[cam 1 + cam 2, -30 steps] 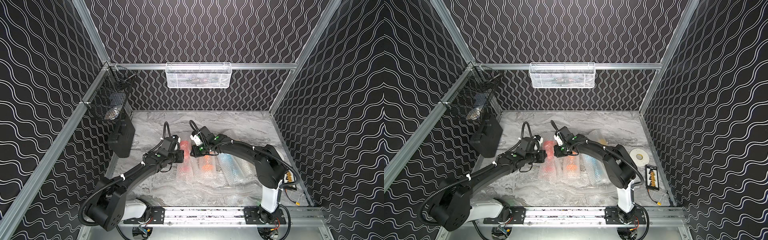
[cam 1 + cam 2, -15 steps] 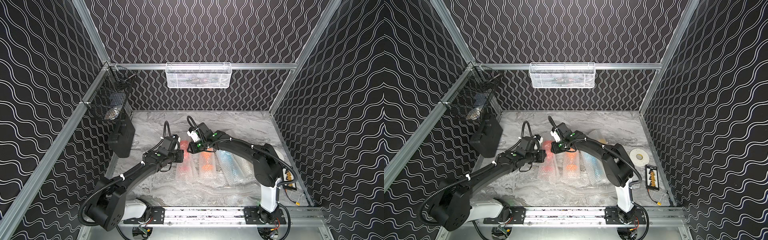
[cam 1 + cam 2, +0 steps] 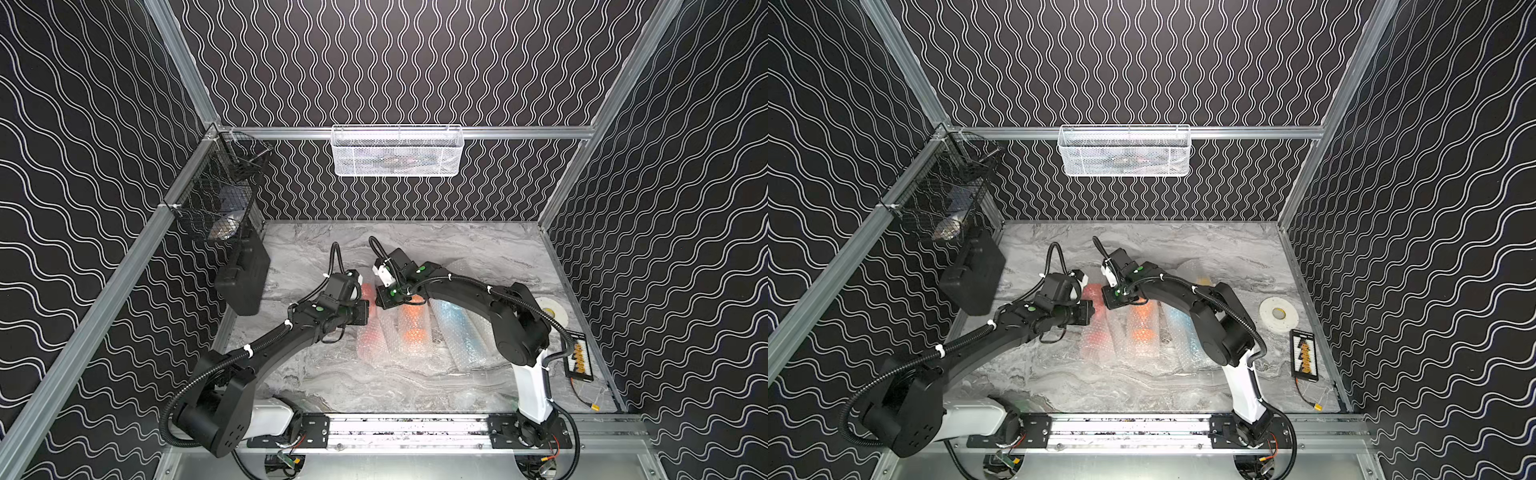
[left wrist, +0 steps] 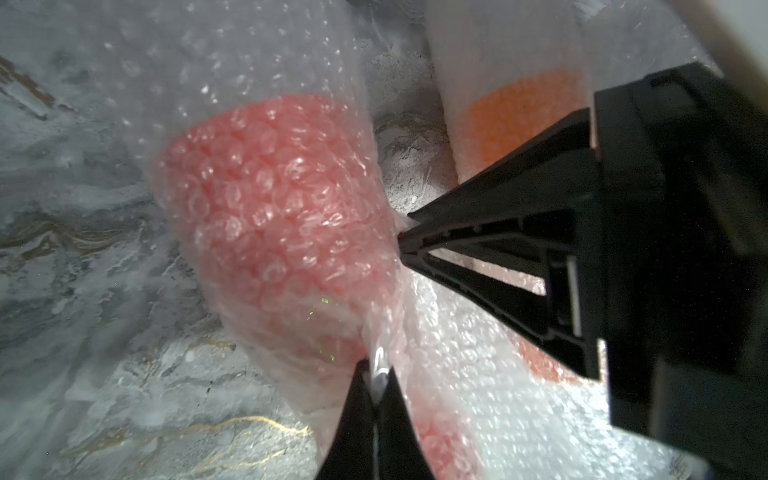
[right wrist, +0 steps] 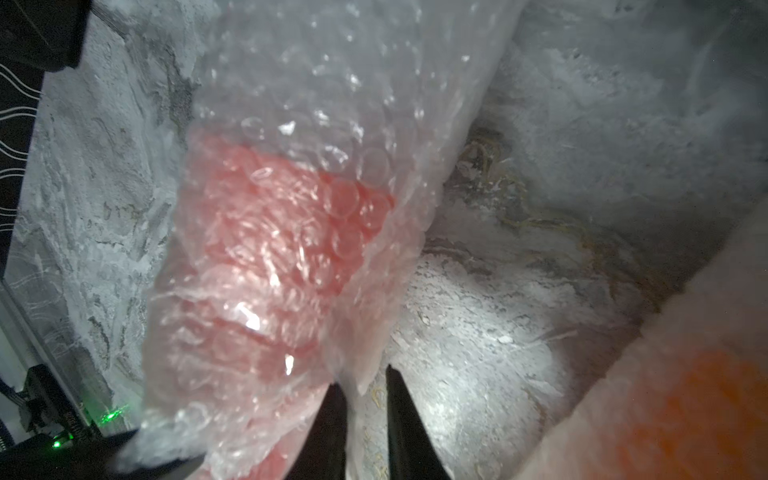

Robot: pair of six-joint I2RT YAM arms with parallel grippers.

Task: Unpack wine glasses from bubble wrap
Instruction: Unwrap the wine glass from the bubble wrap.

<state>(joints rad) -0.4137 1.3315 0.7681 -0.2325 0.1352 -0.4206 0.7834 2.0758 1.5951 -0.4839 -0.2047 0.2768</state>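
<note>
Four bubble wrap rolls lie side by side on the marble table, showing red (image 3: 368,332) (image 3: 1094,345), orange (image 3: 413,322) (image 3: 1140,324) and light blue (image 3: 455,320) (image 3: 1183,328) wine glasses inside. My left gripper (image 4: 376,370) (image 3: 371,309) is shut, pinching a fold of wrap on the red roll (image 4: 270,199). My right gripper (image 5: 363,378) (image 3: 380,301) meets it from the opposite side at the roll's far end. Its fingers stand closed to a narrow gap around a loose flap of the same wrap (image 5: 282,232). The orange roll (image 4: 511,120) (image 5: 685,407) lies just beside it.
A white tape roll (image 3: 548,311) and a black tray of small orange parts (image 3: 577,357) lie at the right edge. A black case (image 3: 243,278) leans at the left wall under a black mesh basket (image 3: 224,199). A white wire basket (image 3: 397,151) hangs on the back wall.
My right gripper has shifted slightly at the red roll's far end, and its jaws have narrowed onto the wrap. The left arm has stayed put.
</note>
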